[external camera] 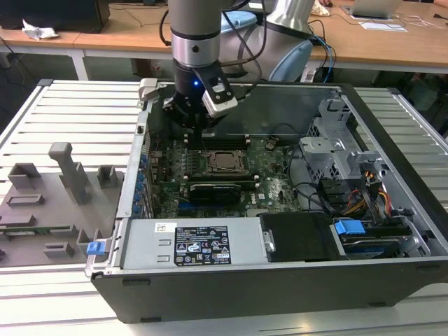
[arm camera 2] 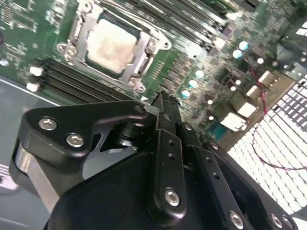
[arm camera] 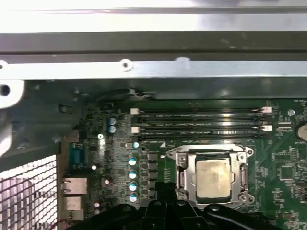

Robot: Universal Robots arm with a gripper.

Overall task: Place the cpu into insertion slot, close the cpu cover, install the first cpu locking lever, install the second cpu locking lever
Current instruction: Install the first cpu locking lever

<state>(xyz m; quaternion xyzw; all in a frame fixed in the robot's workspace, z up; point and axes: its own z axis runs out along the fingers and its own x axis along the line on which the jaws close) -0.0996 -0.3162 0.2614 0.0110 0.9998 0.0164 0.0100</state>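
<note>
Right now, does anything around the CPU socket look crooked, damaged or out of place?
Nothing stands out. The cpu sits square in the insertion slot, with the cpu cover lying flat around it in both wrist views. The gripper hangs above the board beside the socket, holding nothing.

The motherboard (external camera: 210, 171) is green, dotted with pale-blue-topped capacitors (arm camera: 133, 179) beside the insertion slot (arm camera: 213, 175); the slot's rim is silver; the cpu (arm camera: 212, 178) within it shows a silvery-beige top, mottled pale in the second wrist view (arm camera 2: 111, 45); the memory slots (arm camera: 199, 124) next to the socket are black with white end clips; the gripper (arm camera 2: 165, 108) is matt black with silver screws; the computer case (external camera: 280, 280) is dark grey; the fixture tray (external camera: 49, 203) beside the case is grey; the desk (external camera: 77, 105) is pale, ribbed metal.
</note>
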